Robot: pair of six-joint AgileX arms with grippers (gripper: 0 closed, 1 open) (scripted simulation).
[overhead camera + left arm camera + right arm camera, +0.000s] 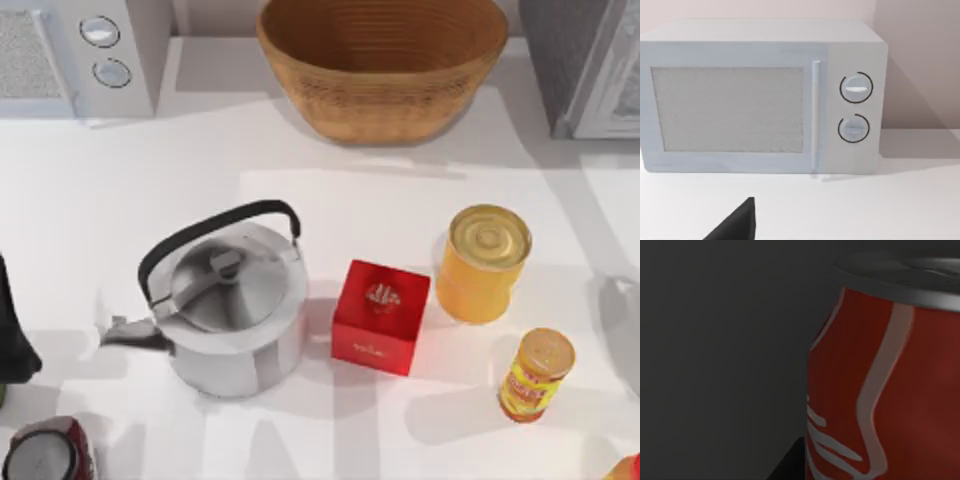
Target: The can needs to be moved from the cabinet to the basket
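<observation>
White table point(120, 200), apparently empty basket point(380, 95)

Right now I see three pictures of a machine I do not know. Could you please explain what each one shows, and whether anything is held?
This is a robot with two arms. The top view looks down on a white table: a basket, kettle, red box, tin, small jar and microwave. The other two come from cameras on the wrists. The left one faces the microwave. The right one is very near a red can in a dark place. Whether it is held, I cannot tell.
</observation>
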